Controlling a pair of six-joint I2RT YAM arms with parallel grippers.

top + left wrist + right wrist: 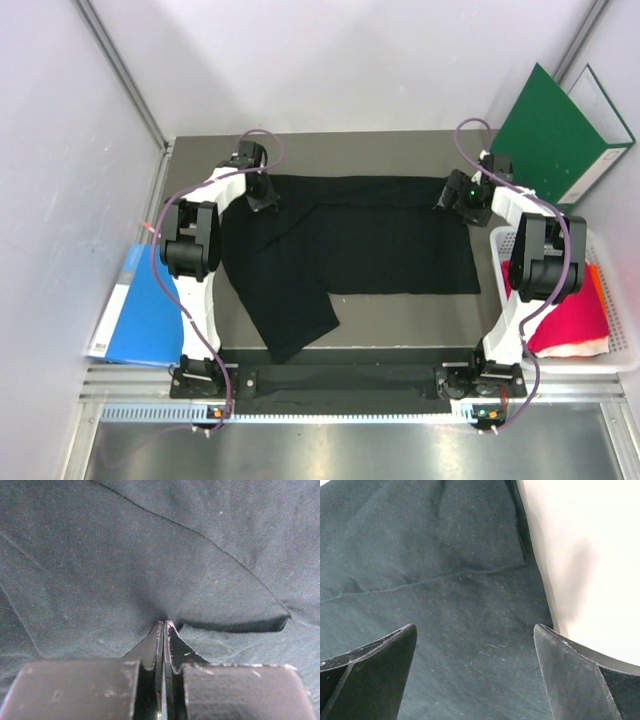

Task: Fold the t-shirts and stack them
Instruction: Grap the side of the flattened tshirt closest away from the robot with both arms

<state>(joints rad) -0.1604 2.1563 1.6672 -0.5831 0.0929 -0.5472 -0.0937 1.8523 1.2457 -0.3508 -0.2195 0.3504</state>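
Note:
A black t-shirt (pixel 370 245) lies spread on the dark table, with one part hanging toward the near left. My left gripper (pixel 265 200) is at its far left corner. In the left wrist view the gripper (pixel 164 625) is shut, and creases in the black cloth (pixel 125 555) run into its tips. My right gripper (pixel 452 200) hovers over the far right corner. In the right wrist view it (pixel 475 650) is open, with the black cloth (pixel 445 555) and its stitched hem between the fingers. A magenta-red t-shirt (pixel 570 315) lies in the basket at the right.
The white basket (pixel 620 320) stands at the right edge and also holds orange cloth (pixel 597 280) and white cloth (pixel 570 348). A green folder (pixel 550 130) leans at the back right. A blue folder (pixel 140 310) lies on the table at its left edge.

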